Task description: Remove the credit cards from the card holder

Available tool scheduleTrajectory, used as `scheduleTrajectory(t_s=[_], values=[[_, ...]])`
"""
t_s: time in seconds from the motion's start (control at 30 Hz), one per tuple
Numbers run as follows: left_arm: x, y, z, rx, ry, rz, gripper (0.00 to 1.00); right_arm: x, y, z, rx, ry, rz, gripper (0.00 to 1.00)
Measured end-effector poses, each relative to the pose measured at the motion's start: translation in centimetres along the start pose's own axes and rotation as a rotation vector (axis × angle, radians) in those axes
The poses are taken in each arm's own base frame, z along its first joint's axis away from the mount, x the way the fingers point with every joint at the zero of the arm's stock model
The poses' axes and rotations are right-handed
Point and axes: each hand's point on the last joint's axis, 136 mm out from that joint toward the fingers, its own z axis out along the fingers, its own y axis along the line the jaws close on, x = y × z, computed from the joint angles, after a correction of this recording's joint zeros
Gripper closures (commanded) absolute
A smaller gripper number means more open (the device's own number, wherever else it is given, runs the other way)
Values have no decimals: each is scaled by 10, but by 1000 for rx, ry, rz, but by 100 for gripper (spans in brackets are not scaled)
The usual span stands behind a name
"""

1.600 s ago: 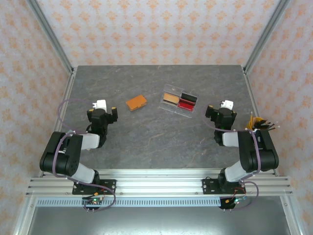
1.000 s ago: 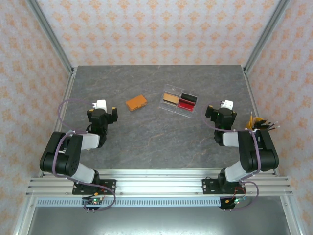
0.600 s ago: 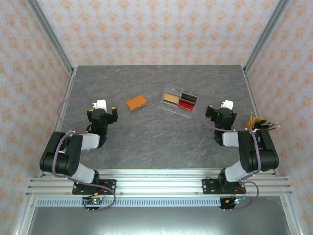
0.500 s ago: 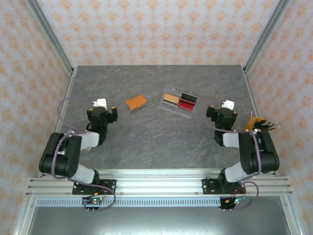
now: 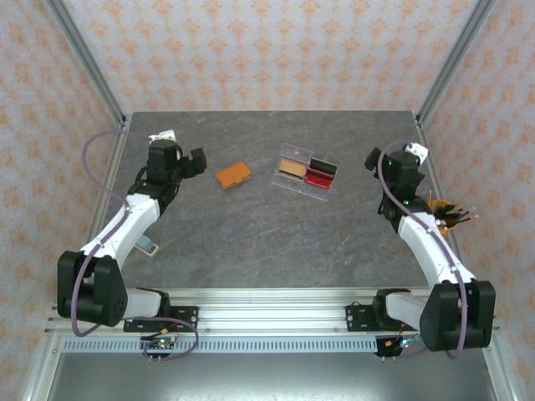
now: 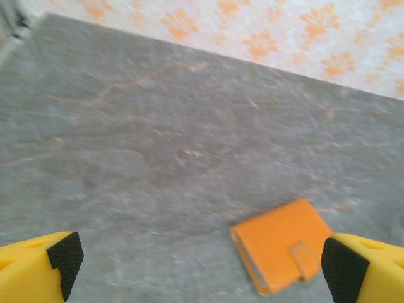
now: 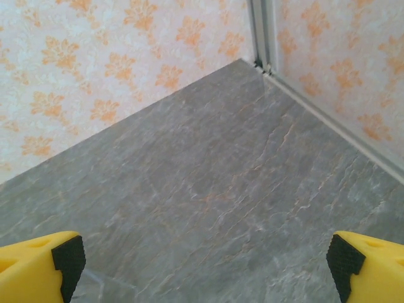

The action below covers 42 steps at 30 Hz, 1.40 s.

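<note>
The card holder [image 5: 232,175] is a small orange wallet lying shut and flat on the grey table, left of centre. In the left wrist view the card holder [image 6: 284,252] sits low and right, its clasp tab close to the right fingertip [image 6: 344,270]. My left gripper [image 5: 199,163] hovers just left of it, open and empty; it is the same left gripper [image 6: 202,265] whose yellow fingers stand wide apart. My right gripper [image 5: 374,160] hangs open over the right side of the table, and in its own view the right gripper [image 7: 205,265] holds nothing. The credit cards are hidden.
A clear plastic case [image 5: 306,173] with tan, black and red blocks lies right of the wallet, between the two grippers. A yellow cup of black pens [image 5: 445,212] sticks in at the right edge. Metal frame posts [image 7: 260,31] and patterned walls close in the table.
Both arms have unfolded from their tucked poses and reached toward the back of the table, the left toward the wallet, the right toward the back right corner. Both grippers stayed open.
</note>
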Motion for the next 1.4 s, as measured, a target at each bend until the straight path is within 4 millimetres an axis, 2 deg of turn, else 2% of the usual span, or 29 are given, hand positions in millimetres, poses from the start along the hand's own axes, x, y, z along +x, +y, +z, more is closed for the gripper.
scheduleTrajectory(t_s=[0.1,0.33,0.43,0.5,0.63,0.83,1.1,1.27,1.4], values=[[11,-15,12,48,106,-69,0,8,14,4,-36,114,24,0],[80,-23,47,48,375,-366,5,65,47,5,-155,384,58,0],[105,-23,53,31,450,-473,10,83,67,-1,-207,456,51,0],[114,-25,54,25,477,-527,13,90,80,-4,-239,487,48,0],[119,-29,60,21,493,-604,25,99,96,-4,-265,526,50,0],[128,-33,79,0,538,-650,29,112,108,2,-272,578,52,0],[138,-44,100,24,597,-698,31,119,111,4,-273,609,64,0],[150,-48,106,36,637,-722,38,122,113,10,-266,621,65,0],[147,-55,110,68,639,-743,44,127,111,14,-253,631,63,0]])
